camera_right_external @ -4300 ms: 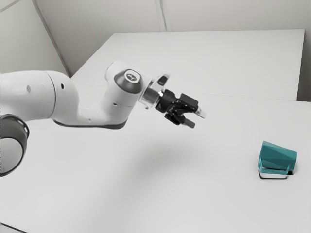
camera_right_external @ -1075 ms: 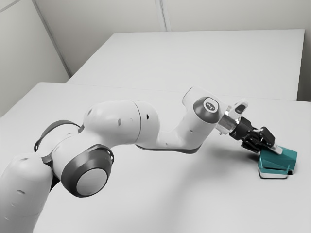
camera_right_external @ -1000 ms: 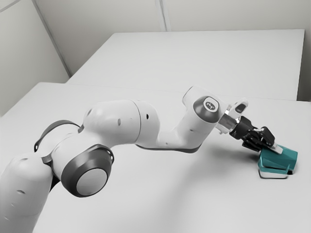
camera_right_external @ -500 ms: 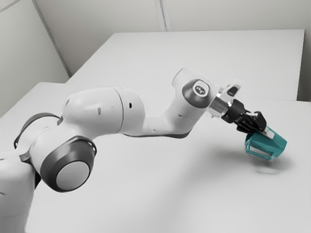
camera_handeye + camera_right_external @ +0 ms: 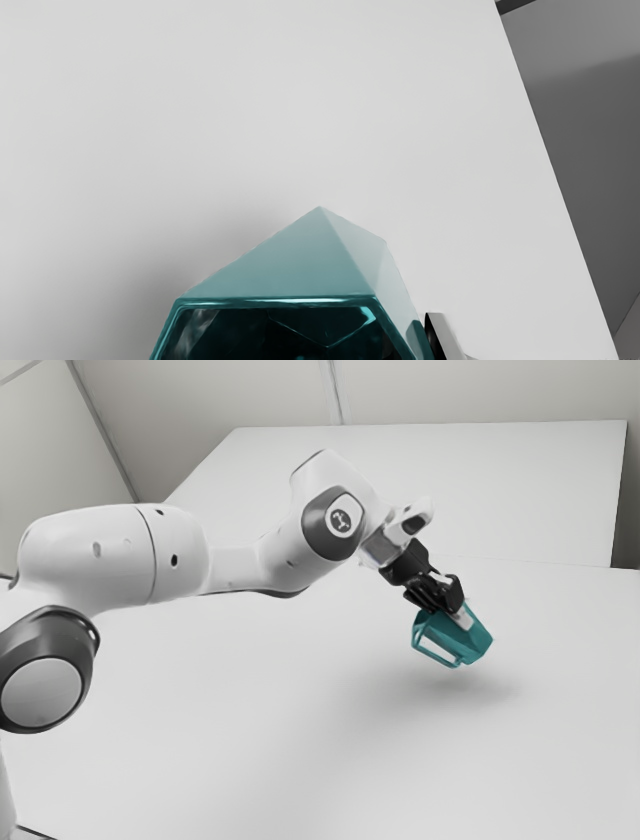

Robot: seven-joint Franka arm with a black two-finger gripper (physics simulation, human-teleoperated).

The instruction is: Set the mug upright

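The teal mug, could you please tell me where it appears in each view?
Exterior view: the teal mug is right of centre, held in the claw above the white table.
Wrist view: beside the claw's finger, its rim facing the camera.
Shared landmark: the white table.

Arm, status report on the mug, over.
Pincer shut on teal mug. Mug tilted, held off the table, not yet upright. Beneath it, the tabletop and a soft shadow.

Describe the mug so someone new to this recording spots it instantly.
Over the near white table, follow the white arm toward the exterior view's right to its black jaws. Held there, tilted above the table, is the mug: faceted, with an angular handle. Its teal sets it apart from the white arm and black jaws.
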